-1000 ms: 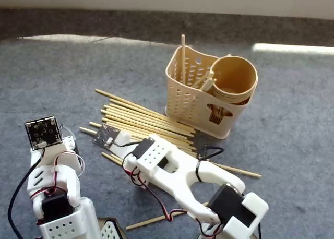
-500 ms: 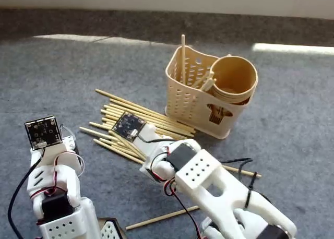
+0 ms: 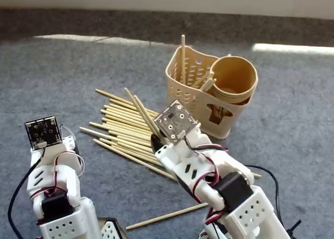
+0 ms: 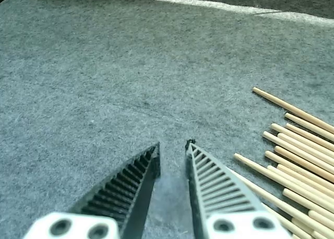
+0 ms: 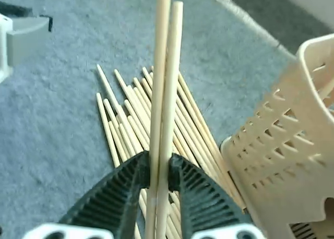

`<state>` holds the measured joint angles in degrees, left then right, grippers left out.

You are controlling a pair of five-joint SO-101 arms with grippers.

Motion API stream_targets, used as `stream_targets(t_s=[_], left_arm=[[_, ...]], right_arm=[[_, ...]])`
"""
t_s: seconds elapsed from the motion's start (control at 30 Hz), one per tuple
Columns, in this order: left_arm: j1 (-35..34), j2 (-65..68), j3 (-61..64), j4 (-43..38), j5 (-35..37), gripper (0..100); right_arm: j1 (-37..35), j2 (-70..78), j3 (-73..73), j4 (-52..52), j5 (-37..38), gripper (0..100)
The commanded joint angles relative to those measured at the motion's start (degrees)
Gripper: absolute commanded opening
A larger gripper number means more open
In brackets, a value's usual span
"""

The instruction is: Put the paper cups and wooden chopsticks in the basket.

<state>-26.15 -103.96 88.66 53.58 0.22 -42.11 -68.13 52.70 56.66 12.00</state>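
Now my right fingers (image 5: pixel 195 197) were clenched on two wooden chopsticks (image 5: pixel 172 67), holding them tilted above the loose pile (image 3: pixel 125 129) on the grey desk (image 4: pixel 104 67), near the basket (image 3: pixel 190 100), where the paper cups (image 3: pixel 233 80) sat nested beside an upright chopstick (image 3: pixel 182 56). My left fingers (image 4: pixel 214 181) were parted and empty over bare desk beside the pile's end. I judged the chopstick step to be in hand, and the next move called for carrying the pair over the basket's rim and tipping it down before letting go.

Left gripper (image 4: pixel 173 145): black ribbed jaws, slightly apart, tips above grey carpet (image 4: pixel 104 67). Wooden chopsticks (image 4: pixel 297 166): a row lying flat on the carpet, side by side, nearest one just beside one jaw.
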Motion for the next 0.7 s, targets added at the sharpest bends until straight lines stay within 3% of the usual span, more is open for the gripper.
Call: stream_targets(t_s=[0.0, 0.3, 0.67], left_arm=[[0.84, -0.13, -0.40, -1.32, 0.18, 10], [0.84, -0.13, -0.40, -1.32, 0.18, 10], [0.84, -0.13, -0.40, -1.32, 0.18, 10]], right_arm=[[0.75, -4.79, -1.45, -4.79, -0.70, 0.5], [1.45, -8.13, -4.62, -21.58, -0.26, 0.5], [12.18, -7.96, -5.67, -48.22, -0.35, 0.5]])
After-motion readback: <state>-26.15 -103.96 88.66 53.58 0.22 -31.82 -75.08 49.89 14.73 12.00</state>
